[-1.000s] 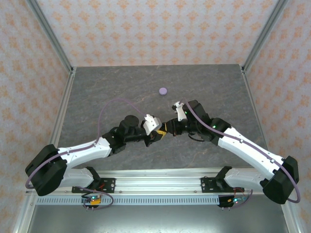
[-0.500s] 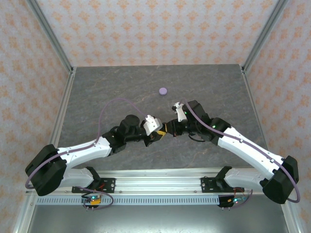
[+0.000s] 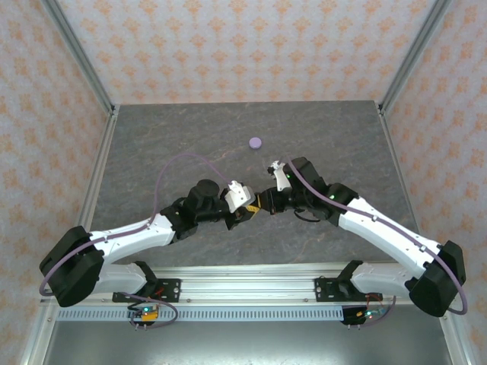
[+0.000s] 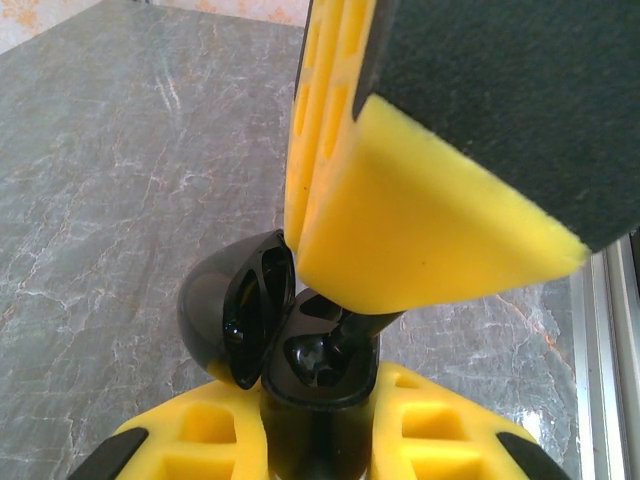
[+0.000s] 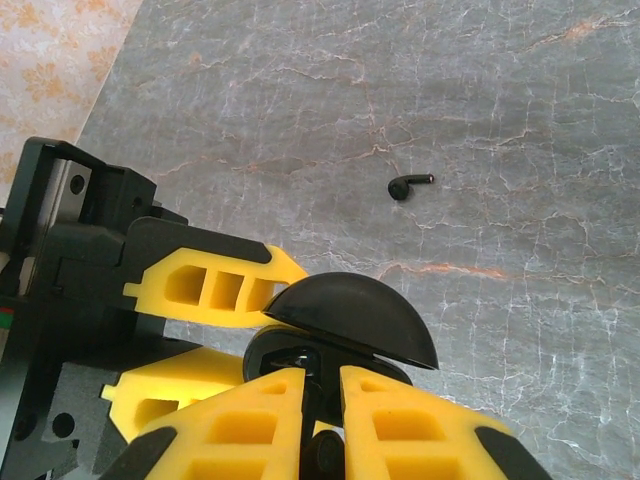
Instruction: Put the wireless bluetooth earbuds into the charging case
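Right wrist view: your right pincer [image 5: 320,398], almost closed, pinches a black earbud [image 4: 365,322] over the open case [image 5: 350,320] your left pincer [image 4: 318,440] squeezes. Next, press it straight down.

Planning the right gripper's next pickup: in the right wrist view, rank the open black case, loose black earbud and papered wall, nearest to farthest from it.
1. The open black case, right at the right gripper jaws.
2. The loose black earbud, on the table beyond, rightward.
3. The papered wall, upper left corner, past the table edge.
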Robot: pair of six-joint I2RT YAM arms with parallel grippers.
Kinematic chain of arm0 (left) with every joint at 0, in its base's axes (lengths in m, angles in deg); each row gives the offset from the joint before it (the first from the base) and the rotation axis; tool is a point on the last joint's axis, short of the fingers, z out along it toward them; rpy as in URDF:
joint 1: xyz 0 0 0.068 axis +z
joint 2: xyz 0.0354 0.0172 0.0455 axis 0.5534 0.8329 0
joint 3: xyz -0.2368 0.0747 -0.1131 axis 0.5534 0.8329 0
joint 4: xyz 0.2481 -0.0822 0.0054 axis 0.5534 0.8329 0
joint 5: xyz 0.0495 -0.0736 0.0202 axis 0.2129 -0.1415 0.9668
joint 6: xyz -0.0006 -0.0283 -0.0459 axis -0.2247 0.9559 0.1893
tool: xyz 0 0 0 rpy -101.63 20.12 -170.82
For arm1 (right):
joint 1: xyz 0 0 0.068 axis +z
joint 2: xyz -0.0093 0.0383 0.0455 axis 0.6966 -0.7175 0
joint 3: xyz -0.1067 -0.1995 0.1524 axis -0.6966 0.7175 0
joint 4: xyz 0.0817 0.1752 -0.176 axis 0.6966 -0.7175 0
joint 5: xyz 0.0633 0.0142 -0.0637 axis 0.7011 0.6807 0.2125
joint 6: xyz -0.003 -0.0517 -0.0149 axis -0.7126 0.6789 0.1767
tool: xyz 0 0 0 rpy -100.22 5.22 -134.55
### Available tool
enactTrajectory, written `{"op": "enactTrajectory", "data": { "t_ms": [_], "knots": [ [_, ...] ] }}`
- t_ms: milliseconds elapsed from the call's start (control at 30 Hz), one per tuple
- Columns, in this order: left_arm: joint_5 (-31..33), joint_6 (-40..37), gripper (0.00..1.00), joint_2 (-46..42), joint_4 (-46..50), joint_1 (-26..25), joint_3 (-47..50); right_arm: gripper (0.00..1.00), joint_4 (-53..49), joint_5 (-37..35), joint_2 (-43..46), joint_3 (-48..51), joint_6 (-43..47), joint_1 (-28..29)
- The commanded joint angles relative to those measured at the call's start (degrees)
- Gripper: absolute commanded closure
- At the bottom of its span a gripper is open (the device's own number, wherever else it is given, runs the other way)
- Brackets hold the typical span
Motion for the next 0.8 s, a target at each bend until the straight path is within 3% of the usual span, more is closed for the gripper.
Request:
{"op": "enactTrajectory", "data": {
  "t_ms": [0,367,767],
  "knots": [
    [0.33,-2.14,0.85,-0.97,-0.24,-0.33,-2.15,0.85,-1.14,1.10,-0.21,-1.93,0.82,0.41],
    [-3.12,-2.82,0.85,-1.39,0.22,-0.33,-2.47,0.85,-1.06,1.10,-1.07,-2.17,0.82,0.43],
    [-2.78,-1.73,0.85,-0.82,0.75,-0.37,-2.62,0.88,-0.89,-2.18,-1.14,-1.69,-0.53,0.41]
  ]
}}
